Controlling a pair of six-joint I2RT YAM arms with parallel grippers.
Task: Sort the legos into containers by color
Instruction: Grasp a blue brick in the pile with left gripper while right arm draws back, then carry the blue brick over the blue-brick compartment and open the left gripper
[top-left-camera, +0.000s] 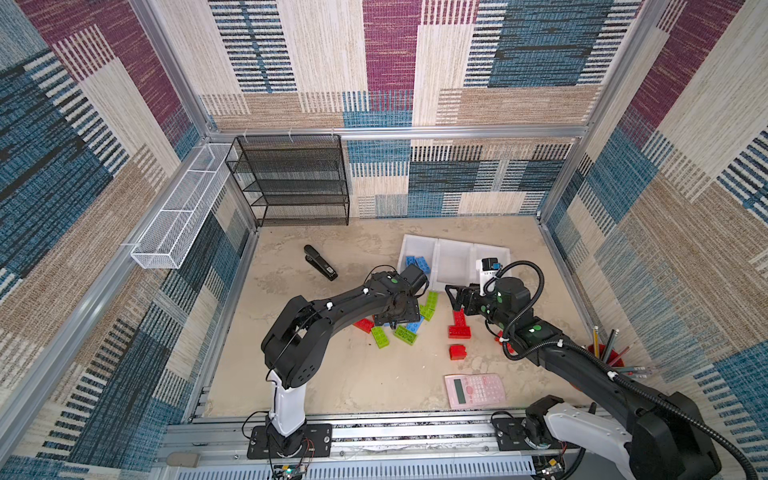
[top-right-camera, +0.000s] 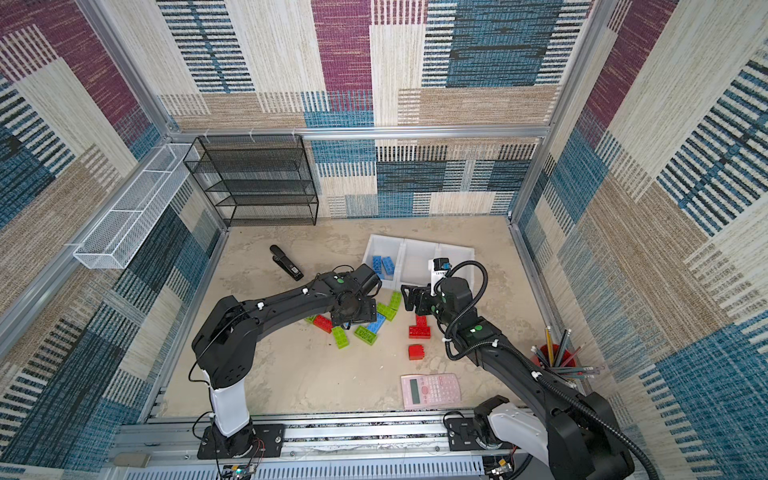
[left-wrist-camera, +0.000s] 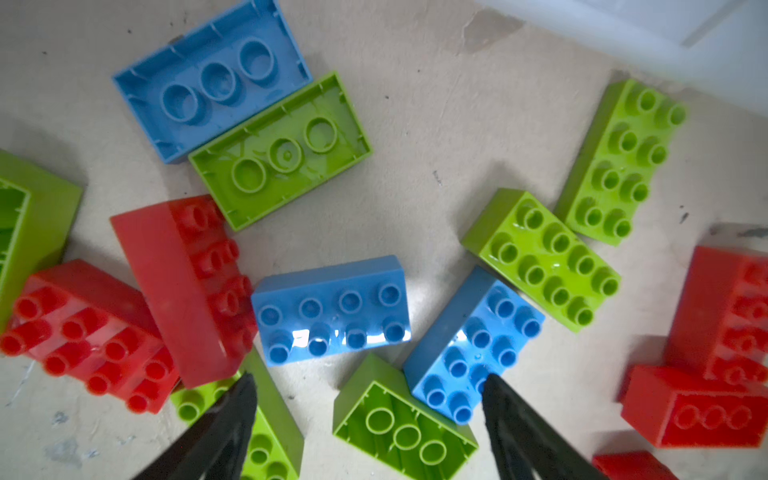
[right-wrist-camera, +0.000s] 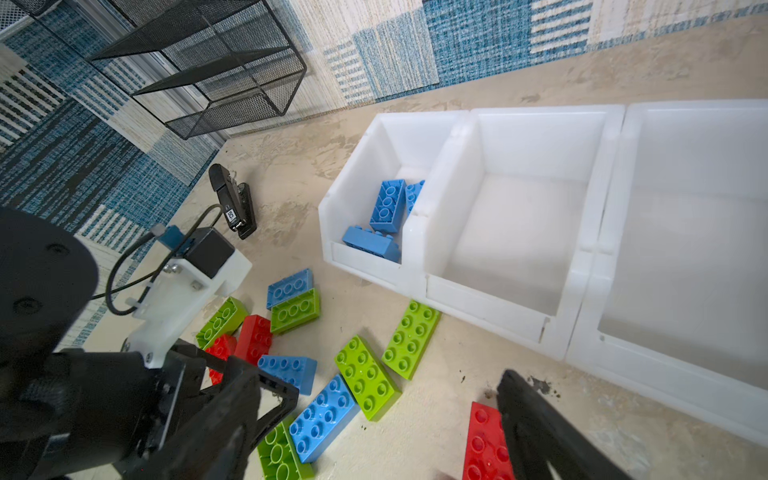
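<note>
**Left gripper** (left-wrist-camera: 369, 388): fingers apart, nothing between them, poised over the mixed pile of loose legos (top-left-camera: 405, 334) at the centre of the surface. One fingertip lies over a blue brick (left-wrist-camera: 473, 345), the other over a lime green brick (left-wrist-camera: 282, 424). Contact cannot be confirmed.

**Right gripper** (top-left-camera: 452, 298): fingers apart, empty, between the pile and the three white bins (top-left-camera: 453, 259), just beside a red T-shaped stack (top-left-camera: 459, 326).

**Bins:** they stand in a row toward the far right corner. The leftmost bin (right-wrist-camera: 357, 183) holds blue bricks (right-wrist-camera: 388, 203).

**Near edge:** a single red brick (top-left-camera: 457, 352) lies between the stack and a pink calculator (top-left-camera: 475, 390).
</note>
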